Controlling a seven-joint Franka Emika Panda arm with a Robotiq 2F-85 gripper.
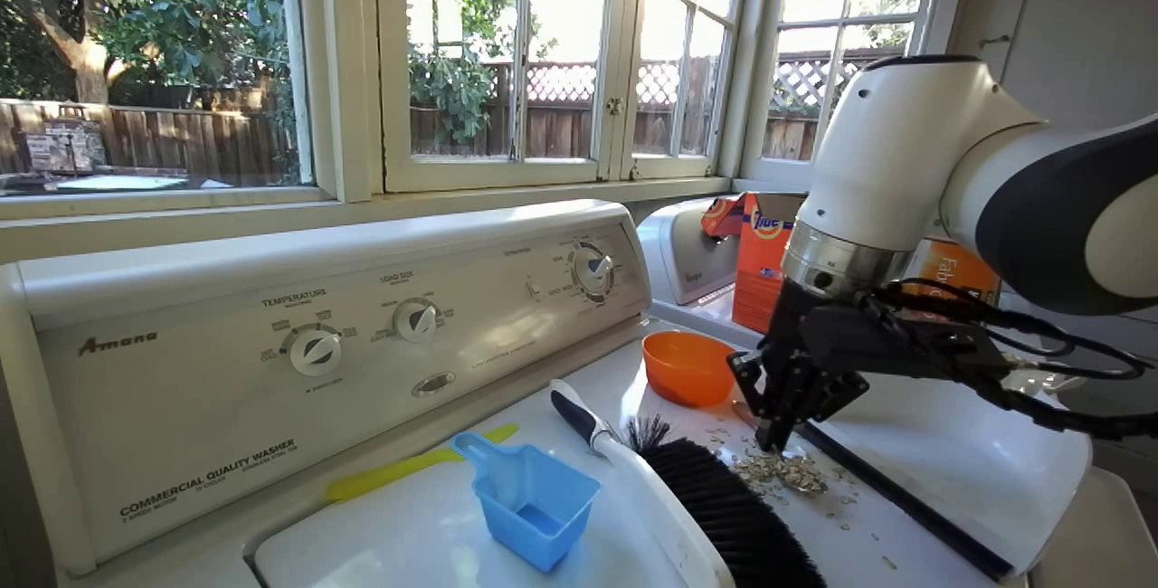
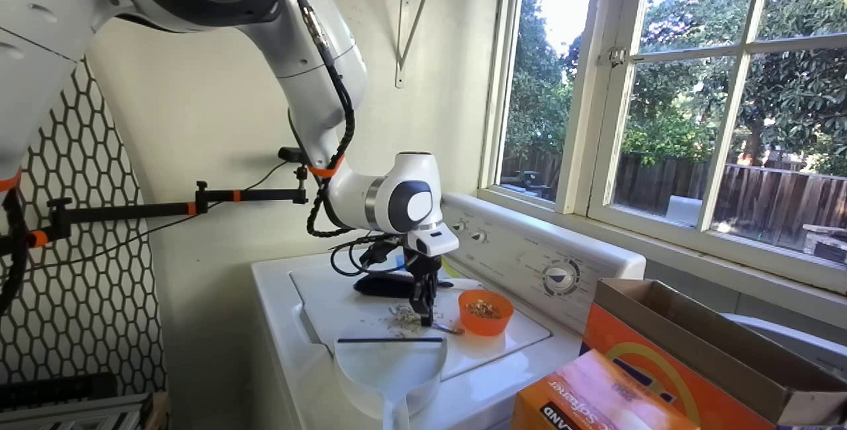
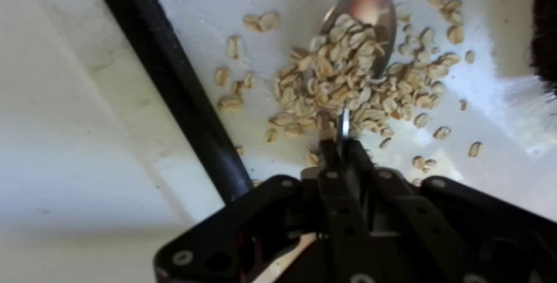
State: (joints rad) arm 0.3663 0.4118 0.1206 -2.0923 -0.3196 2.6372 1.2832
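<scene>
In the wrist view a metal spoon (image 3: pixel 376 6) lies with its bowl among spilled oats (image 3: pixel 335 74). My gripper (image 3: pixel 342 146) is shut on the spoon's handle, whose thin bright edge shows between the fingertips. The far end of the handle passes under the gripper. In both exterior views the gripper (image 1: pixel 774 441) points down, low over the white washer lid, right at the oat pile (image 1: pixel 796 472). Close beside it stands an orange bowl (image 2: pixel 486 316) with oats inside. The handle end (image 2: pixel 451 329) lies between gripper and bowl.
A white dustpan (image 1: pixel 977 452) with a black lip (image 3: pixel 174 78) lies beside the oats. On their other side is a black-bristled brush (image 1: pixel 724 516). A blue scoop (image 1: pixel 538 502) and a yellow object (image 1: pixel 398 477) lie farther off. Orange boxes (image 2: pixel 589 390) stand near the dustpan.
</scene>
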